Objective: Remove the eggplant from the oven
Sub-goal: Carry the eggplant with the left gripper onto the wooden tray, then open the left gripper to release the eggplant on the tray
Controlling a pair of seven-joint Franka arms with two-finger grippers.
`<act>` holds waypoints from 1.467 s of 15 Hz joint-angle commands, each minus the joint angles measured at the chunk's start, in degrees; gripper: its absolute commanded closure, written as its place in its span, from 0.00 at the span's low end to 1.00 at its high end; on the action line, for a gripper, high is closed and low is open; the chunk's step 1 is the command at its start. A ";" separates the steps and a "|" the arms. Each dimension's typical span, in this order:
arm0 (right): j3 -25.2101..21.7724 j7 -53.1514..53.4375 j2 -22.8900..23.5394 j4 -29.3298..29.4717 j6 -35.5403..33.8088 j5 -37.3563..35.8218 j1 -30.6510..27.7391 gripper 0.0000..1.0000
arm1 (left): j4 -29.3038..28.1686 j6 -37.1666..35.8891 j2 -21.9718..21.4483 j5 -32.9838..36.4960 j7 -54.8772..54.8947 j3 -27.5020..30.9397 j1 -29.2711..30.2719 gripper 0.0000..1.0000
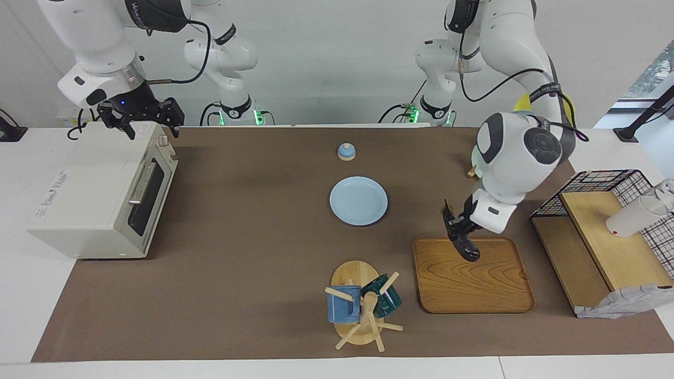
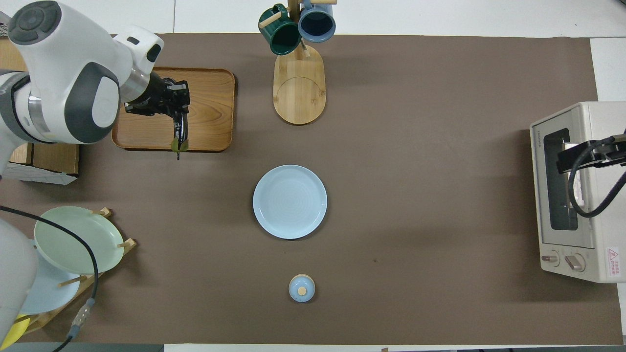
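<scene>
The left gripper [image 1: 457, 227] is pinching the eggplant [image 1: 465, 245] and holding it over the wooden tray [image 1: 472, 282], out of the oven [image 1: 100, 190], so it should be going down slowly and letting go low, while the right gripper [image 1: 141, 120] is waiting over the oven.

You have a white table [image 1: 16, 326] covered by a brown mat [image 1: 253, 273]. On the mat sit the cream oven [image 1: 100, 195] at the right arm's end, a blue plate [image 1: 358, 200] in the middle, a small blue lid [image 1: 346, 151] nearer the robots, a mug tree [image 1: 363, 310] farther out, a wooden tray [image 1: 474, 284] beside it, and a wire-and-wood shelf [image 1: 605, 247] at the left arm's end. A dish rack [image 2: 73, 254] stands near the left arm's base.
</scene>
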 commanded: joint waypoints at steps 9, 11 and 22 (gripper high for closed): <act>-0.07 0.51 -0.37 -0.38 -1.23 1.49 -0.42 0.00 | 13.98 2.86 16.68 4.94 5.72 -0.50 3.21 1.00; -0.16 0.51 -0.37 -0.38 -1.15 1.49 -0.51 0.00 | 13.98 2.77 16.68 4.94 5.89 -0.50 3.30 1.00; -0.07 0.51 -0.37 -0.38 -1.15 1.49 -0.51 0.00 | 10.38 -1.43 3.61 4.41 5.80 -0.07 4.70 0.00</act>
